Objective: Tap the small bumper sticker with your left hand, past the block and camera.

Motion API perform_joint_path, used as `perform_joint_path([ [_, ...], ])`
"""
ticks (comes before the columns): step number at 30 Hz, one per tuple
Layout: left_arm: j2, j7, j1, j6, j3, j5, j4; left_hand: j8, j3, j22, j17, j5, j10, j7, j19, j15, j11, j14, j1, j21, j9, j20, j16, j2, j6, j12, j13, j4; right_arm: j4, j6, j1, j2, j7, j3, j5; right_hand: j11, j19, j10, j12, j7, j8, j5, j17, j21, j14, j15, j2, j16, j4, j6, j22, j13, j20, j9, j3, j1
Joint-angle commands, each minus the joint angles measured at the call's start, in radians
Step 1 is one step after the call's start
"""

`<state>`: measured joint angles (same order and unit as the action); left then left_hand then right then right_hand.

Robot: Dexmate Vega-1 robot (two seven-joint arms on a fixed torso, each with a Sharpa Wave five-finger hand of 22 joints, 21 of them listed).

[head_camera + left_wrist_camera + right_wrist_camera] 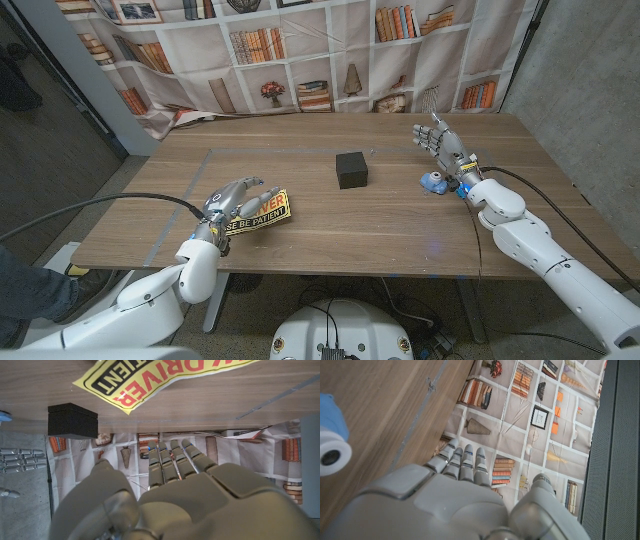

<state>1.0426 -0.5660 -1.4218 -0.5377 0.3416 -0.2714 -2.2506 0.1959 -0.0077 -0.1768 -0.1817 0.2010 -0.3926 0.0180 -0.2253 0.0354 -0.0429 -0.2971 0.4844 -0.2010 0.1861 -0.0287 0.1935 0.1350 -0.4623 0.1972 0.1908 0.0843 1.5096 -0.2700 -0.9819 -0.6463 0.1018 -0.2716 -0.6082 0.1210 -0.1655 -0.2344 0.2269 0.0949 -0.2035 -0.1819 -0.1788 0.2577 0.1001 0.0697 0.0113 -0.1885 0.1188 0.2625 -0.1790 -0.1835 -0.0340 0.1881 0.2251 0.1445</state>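
A yellow bumper sticker with black and red lettering lies near the table's front edge, left of centre. My left hand hovers at its left end, fingers stretched out and holding nothing; I cannot tell whether they touch it. In the left wrist view the sticker lies beyond my left hand. The black block stands at the table's middle, also in the left wrist view. A small blue camera sits beside my right hand, which is raised with fingers spread and empty.
The wooden table backs onto a bookshelf-print curtain. A cable runs along my left arm. In the right wrist view the blue camera lies close by my right hand.
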Motion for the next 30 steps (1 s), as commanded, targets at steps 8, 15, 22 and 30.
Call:
perform_joint_path([
  [8, -0.063, 0.033, 0.138, 0.158, -0.075, 0.079, 0.084, -0.006, 0.005, -0.003, -0.002, 0.004, -0.006, -0.004, -0.014, 0.003, 0.009, -0.017, 0.012, -0.009, 0.004, 0.001, 0.001, 0.014, 0.026, 0.004, 0.001, 0.004, -0.044, -0.046, -0.012, 0.041, -0.012, 0.014, -0.024, 0.007, -0.011, -0.007, 0.0, 0.006, -0.002, -0.002, -0.003, -0.008, 0.011, 0.005, 0.008, 0.0, 0.008, 0.006, -0.004, -0.005, -0.004, 0.004, 0.003, 0.003],
  [15, -0.114, 0.005, 0.229, 0.224, -0.039, 0.054, 0.155, -0.006, 0.008, -0.003, -0.002, 0.004, -0.007, -0.002, -0.015, 0.001, 0.011, -0.018, 0.014, -0.009, 0.004, 0.001, 0.001, 0.018, 0.029, 0.004, 0.001, 0.004, -0.031, -0.049, -0.02, 0.032, -0.017, 0.023, -0.024, 0.006, -0.011, -0.008, 0.0, 0.006, -0.001, -0.002, -0.003, -0.01, 0.012, 0.005, 0.007, 0.0, 0.008, 0.006, -0.004, -0.005, -0.004, 0.004, 0.002, 0.004],
  [22, -0.167, 0.033, 0.302, 0.349, -0.029, 0.13, 0.24, -0.006, 0.01, -0.003, -0.002, 0.003, -0.006, -0.001, -0.016, 0.0, 0.01, -0.019, 0.016, -0.009, 0.005, 0.004, 0.001, 0.02, 0.031, 0.003, 0.002, 0.005, -0.015, -0.058, -0.044, 0.031, -0.034, 0.038, -0.029, 0.005, -0.012, -0.008, -0.001, 0.006, 0.0, -0.001, -0.003, -0.011, 0.012, 0.005, 0.007, 0.0, 0.008, 0.006, -0.004, -0.005, -0.004, 0.004, 0.002, 0.004],
  [30, -0.26, 0.111, 0.39, 0.535, -0.023, 0.299, 0.39, 0.006, 0.014, -0.003, -0.002, 0.001, -0.035, 0.013, -0.034, -0.009, 0.025, -0.04, 0.019, -0.014, 0.005, 0.017, 0.005, 0.021, 0.009, 0.012, 0.002, 0.006, -0.015, -0.071, -0.053, 0.041, -0.036, 0.037, -0.029, 0.006, -0.013, -0.009, -0.001, 0.005, 0.0, -0.001, -0.003, -0.013, 0.012, 0.005, 0.006, 0.001, 0.008, 0.006, -0.005, -0.005, -0.003, 0.004, 0.001, 0.004],
])
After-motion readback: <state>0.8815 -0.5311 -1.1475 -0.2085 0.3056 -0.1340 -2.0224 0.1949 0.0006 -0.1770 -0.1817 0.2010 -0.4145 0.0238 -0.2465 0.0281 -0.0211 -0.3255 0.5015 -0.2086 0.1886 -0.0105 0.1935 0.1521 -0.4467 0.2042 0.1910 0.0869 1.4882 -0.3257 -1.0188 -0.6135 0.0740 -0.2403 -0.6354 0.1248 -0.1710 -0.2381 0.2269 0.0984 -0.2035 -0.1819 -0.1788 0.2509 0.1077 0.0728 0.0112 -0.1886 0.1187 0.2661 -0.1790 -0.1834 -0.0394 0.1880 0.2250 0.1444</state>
